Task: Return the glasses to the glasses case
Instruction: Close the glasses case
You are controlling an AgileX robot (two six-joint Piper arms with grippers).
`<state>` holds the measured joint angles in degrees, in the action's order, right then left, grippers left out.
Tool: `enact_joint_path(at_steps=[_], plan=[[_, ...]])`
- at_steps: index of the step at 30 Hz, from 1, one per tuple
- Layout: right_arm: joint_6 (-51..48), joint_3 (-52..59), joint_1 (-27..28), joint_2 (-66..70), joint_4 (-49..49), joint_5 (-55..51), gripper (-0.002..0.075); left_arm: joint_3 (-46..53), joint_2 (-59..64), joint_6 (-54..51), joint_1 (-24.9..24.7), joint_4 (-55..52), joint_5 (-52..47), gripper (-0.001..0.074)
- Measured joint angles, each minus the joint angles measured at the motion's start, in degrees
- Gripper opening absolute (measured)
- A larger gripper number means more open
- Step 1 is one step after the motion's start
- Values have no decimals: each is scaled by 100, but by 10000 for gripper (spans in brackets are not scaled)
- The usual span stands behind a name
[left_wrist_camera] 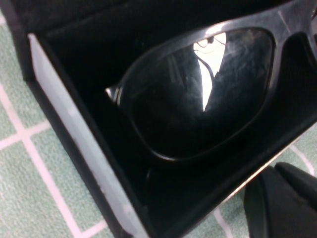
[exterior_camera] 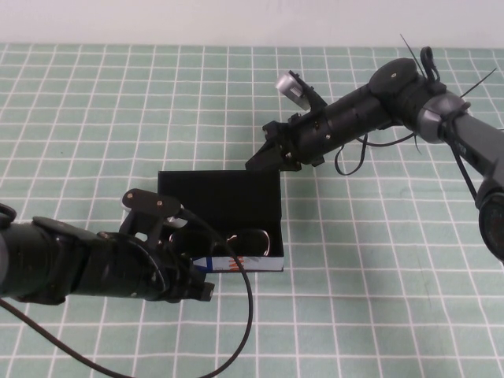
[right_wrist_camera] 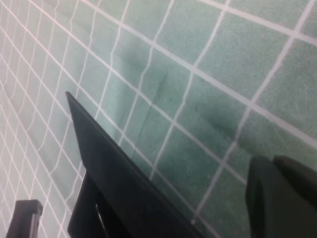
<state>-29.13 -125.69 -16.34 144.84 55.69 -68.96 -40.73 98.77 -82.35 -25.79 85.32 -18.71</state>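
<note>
The glasses case (exterior_camera: 206, 197) stands open in the middle of the table, lid raised at the back, white printed front edge (exterior_camera: 250, 264) toward me. The glasses (exterior_camera: 250, 239) lie inside it; the left wrist view shows one dark lens (left_wrist_camera: 198, 99) close up within the case's walls (left_wrist_camera: 74, 148). My left gripper (exterior_camera: 205, 290) is shut and empty, just outside the case's front left corner; it also shows in the left wrist view (left_wrist_camera: 271, 174). My right gripper (exterior_camera: 256, 161) is shut and empty at the lid's far right top edge. The right wrist view shows that gripper (right_wrist_camera: 267, 167) behind the lid (right_wrist_camera: 114, 173).
The table is covered by a green cloth with a white grid (exterior_camera: 378, 260). The left arm's cable (exterior_camera: 246, 315) loops over the cloth in front of the case. A small black part (right_wrist_camera: 27, 218) shows beyond the lid in the right wrist view.
</note>
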Motion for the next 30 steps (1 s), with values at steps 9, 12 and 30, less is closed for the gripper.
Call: enact_joint_path(at_steps=[9, 12, 30], plan=[[0, 0, -11, 0, 127, 0, -11, 0, 4, -45, 0, 46, 0, -1], [0, 0, -11, 0, 127, 0, -11, 0, 13, -63, 0, 58, 0, -1], [353, 0, -59, 0, 64, 0, -11, 0, 13, -109, 0, 58, 0, -1]])
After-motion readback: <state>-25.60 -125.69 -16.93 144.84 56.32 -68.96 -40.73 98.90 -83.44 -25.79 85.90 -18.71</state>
